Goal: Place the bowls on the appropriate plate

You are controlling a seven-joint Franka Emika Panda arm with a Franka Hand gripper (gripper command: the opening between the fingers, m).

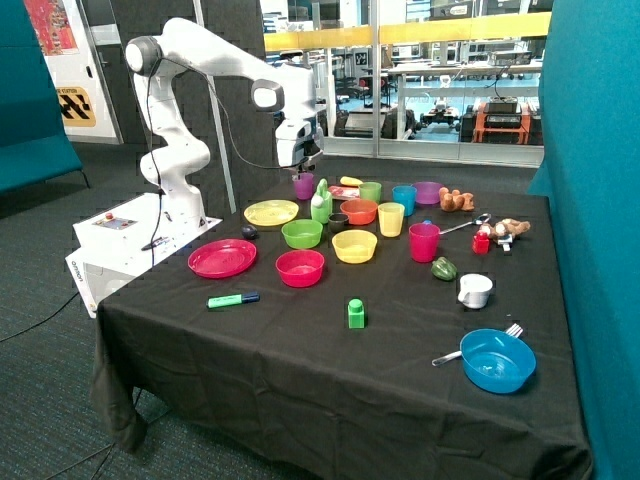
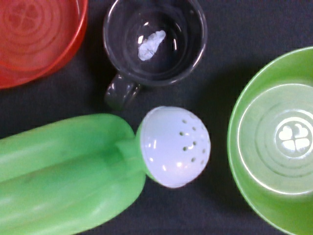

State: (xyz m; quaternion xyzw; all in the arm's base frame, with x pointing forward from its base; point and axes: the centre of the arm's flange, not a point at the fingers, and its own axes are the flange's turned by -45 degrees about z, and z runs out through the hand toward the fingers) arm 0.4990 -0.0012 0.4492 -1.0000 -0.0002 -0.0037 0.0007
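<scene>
1. The surface (image 1: pixel 300 370), draped in black cloth, carries all the tableware; nothing of the task appears done yet.
2. The Franka arm (image 1: pixel 215 65) is held above the far side of the surface, its hand (image 1: pixel 297 160) poised over the purple cup (image 1: pixel 303 186) and a green watering can (image 2: pixel 73 171) with a white sprinkler head (image 2: pixel 176 147). Whether the hand is open or closed cannot be told, and nothing is seen held.
3. The red-pink plate (image 1: pixel 222 258) and the yellow plate (image 1: pixel 271 212) lie bare near the arm's base, apart from each other.
4. The red-pink bowl (image 1: pixel 300 267) rests just beside the red-pink plate; the yellow bowl (image 1: pixel 355 245) sits between the lime-green bowl (image 1: pixel 302 233) and a yellow cup (image 1: pixel 391 218).
5. Both bowls are judged light, stiff and somewhat slippery plastic; a pinch across the thin rim is advised.
</scene>
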